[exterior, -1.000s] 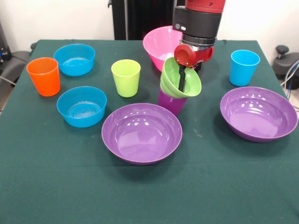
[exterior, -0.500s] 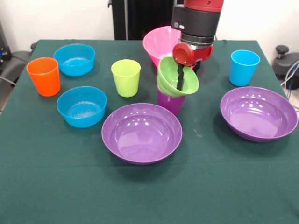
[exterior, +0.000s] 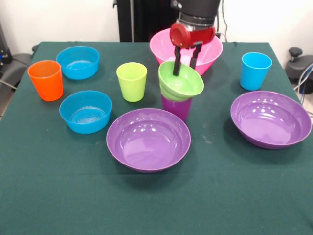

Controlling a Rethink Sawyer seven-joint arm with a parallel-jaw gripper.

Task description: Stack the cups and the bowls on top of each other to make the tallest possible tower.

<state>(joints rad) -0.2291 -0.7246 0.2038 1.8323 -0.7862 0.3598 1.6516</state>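
Green bowl [exterior: 181, 81] sits tilted on purple cup [exterior: 177, 106], mouth facing us; gripper [exterior: 185, 68] jaws open, holding nothing, we see.

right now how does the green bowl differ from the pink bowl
The green bowl is small and sits tilted on top of the purple cup; the pink bowl is much bigger and deeper, standing upright on the table behind it. The gripper is at the green bowl's rim, not the pink bowl's. Both are glossy.
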